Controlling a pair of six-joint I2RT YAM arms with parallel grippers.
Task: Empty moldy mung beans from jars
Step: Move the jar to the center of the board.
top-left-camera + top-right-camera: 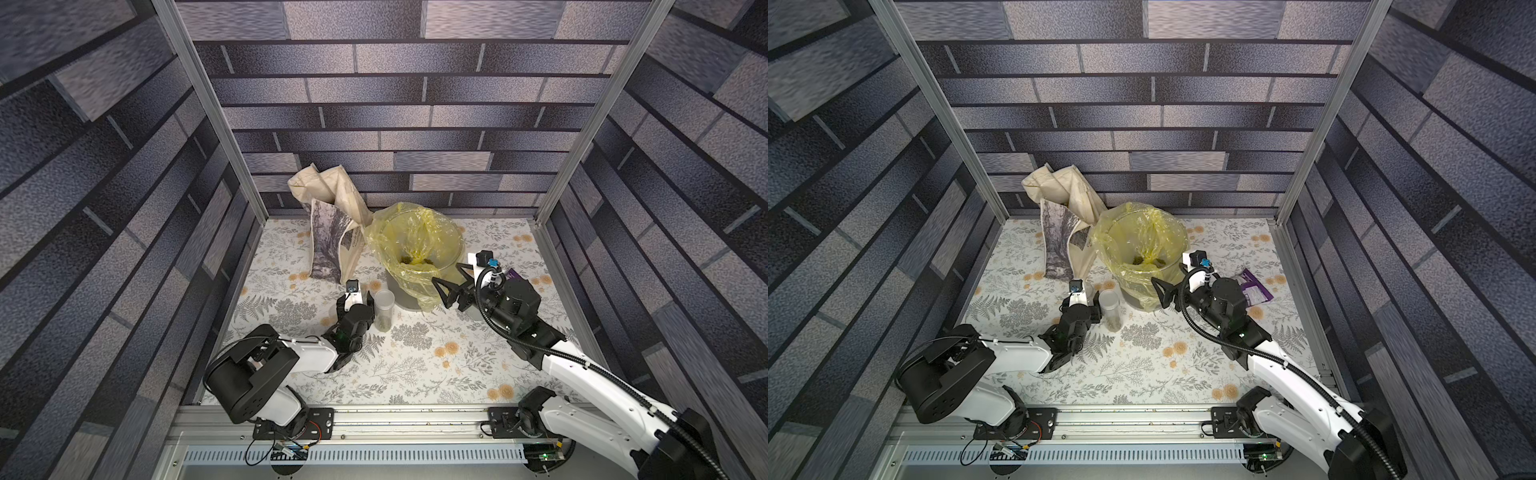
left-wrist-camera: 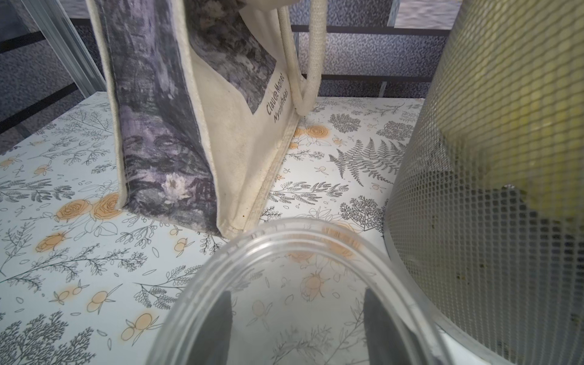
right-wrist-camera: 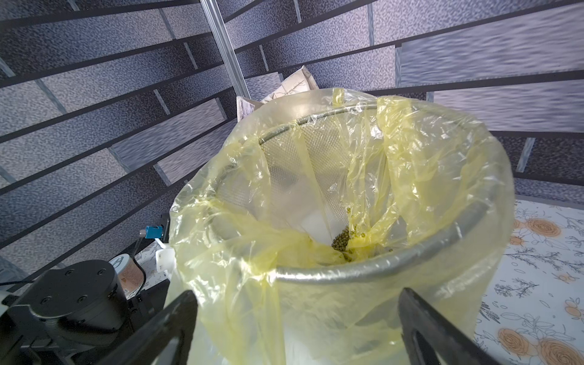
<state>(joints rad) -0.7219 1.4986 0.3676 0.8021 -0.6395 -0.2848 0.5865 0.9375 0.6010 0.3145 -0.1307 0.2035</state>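
Left of centre, rear: tote bag (image 1: pixel 332 245) stands upright, clear of both arms.

Centre-left: left gripper (image 1: pixel 356 306) is closed part-way on an open jar (image 2: pixel 284 235). In the wrist view its fingers (image 2: pixel 226 316) show through the clear wall, one on each side. The jar has no lid and no beans are visible inside, so I judge it emptied.

Just right of that in both top views: capped jar (image 1: pixel 384 309) stands upright on the table (image 1: pixel 415 365), whitish lid on, mung beans (image 1: pixel 383 323) in its lower part.
- Risk: it stands right beside the left gripper's outer finger, so opening or swinging there could tip it. I cannot tell whether they touch.

Centre: mesh bin (image 2: pixel 474 158) with a yellow liner (image 1: pixel 399 232) and a small heap of beans at the bottom (image 3: pixel 343 240).
- Risk: the liner is loose and its folds sag inward, so poured beans may lodge in a fold or run down outside it.

Right of the bin: right gripper (image 1: pixel 445 272) is spread wide and holds nothing. It sits at the bin's near rim, apart from the capped jar, with the bin's front curve between them.
- Risk: a fingertip could snag the liner and drag it off the rim.

Far right: purple packet (image 1: pixel 1254 291) lies flat on the table.
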